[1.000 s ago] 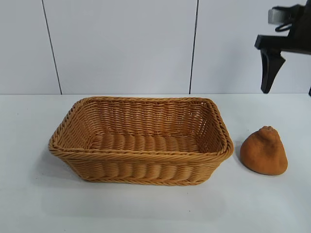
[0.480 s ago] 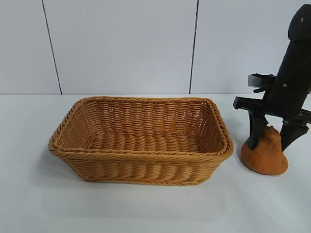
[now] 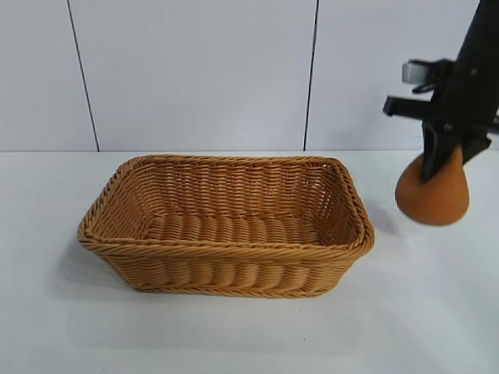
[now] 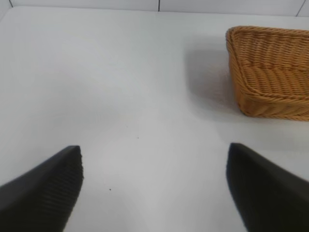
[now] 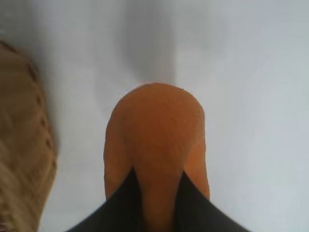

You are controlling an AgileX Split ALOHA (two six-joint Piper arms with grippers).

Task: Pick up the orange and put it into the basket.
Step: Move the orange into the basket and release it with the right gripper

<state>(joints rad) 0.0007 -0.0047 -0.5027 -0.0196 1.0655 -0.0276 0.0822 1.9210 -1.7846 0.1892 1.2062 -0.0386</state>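
Right gripper (image 3: 446, 149): clamped on the narrow top of the orange (image 3: 433, 195), one finger on each side of the knob; in the right wrist view the two dark fingers (image 5: 118, 205) pinch the fruit's neck.

Orange: hanging in the air below the right gripper, clear of the table (image 3: 421, 312), to the right of the basket (image 3: 226, 226) and just outside its right rim; it touches neither the basket nor the table.

Basket: sitting upright on the table at mid-scene, nothing visible inside it.

Left gripper (image 4: 154, 188): parked away from the work, fingers spread wide and holding nothing, pointed over bare table with a corner of the basket ahead of it.

Done: the grasp and the lift, judged from the fruit's position off the table.

Left to do: carrying the orange sideways over the rim, lowering it into the basket, and letting go.

Progress: roughly the halfway stage, by this reading.

Point of care: the hold is on the tapering top only, so the heavy lower body could slip or swing during the carry.
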